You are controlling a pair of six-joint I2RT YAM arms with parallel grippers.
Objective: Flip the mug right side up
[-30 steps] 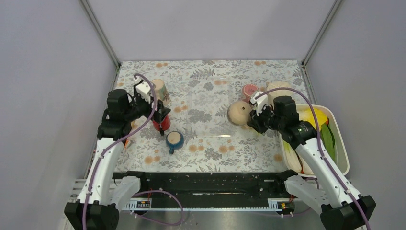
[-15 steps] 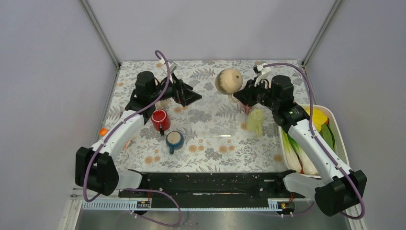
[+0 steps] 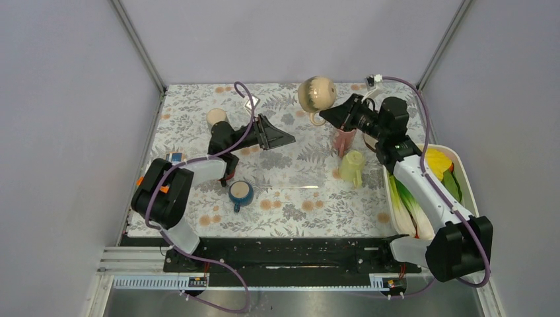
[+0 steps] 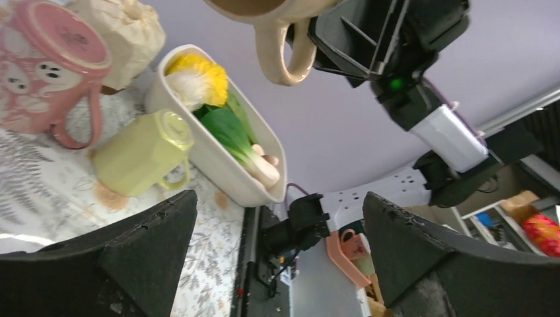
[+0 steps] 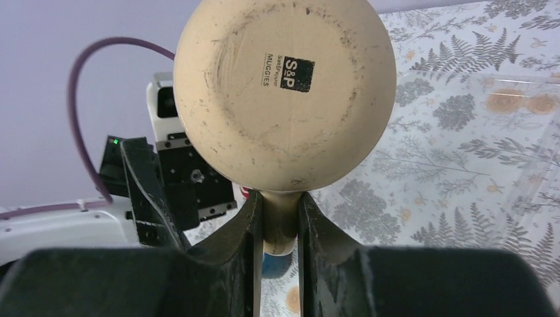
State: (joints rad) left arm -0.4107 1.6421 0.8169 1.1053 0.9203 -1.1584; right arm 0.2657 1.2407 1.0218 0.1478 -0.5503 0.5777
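Top external view: the right fingers [image 3: 330,116] hold the beige mug [image 3: 315,93] in the air, just left of and beyond the pink mug [image 3: 343,140], over the far part of the bench [image 3: 290,175]. They are closed narrow on the beige mug's handle, which hangs below its round body.

Right wrist view shows the grip close up. One finger presses each side of the handle, and the mug's flat base, with a dark printed stamp, faces that camera. The mug is therefore tipped over rather than upright, with its mouth turned away from the wrist. Left wrist view catches only its lower edge and the handle.

The pink mug sits on the bench just on the near side of the right fingers. A yellow mug [image 3: 352,166] stands upside down just nearer than the pink mug. A white tub [image 3: 464,173] of yellow and green vegetables stands to the right of the pink mug, at the bench's edge.

The left fingers [image 3: 276,136] are spread wide and hold nothing. They hang in the air to the left of the pink mug, pointing toward it. A blue mug [image 3: 240,192] stands upright on the bench, well to the left of the pink mug and nearer, its pale inside showing.
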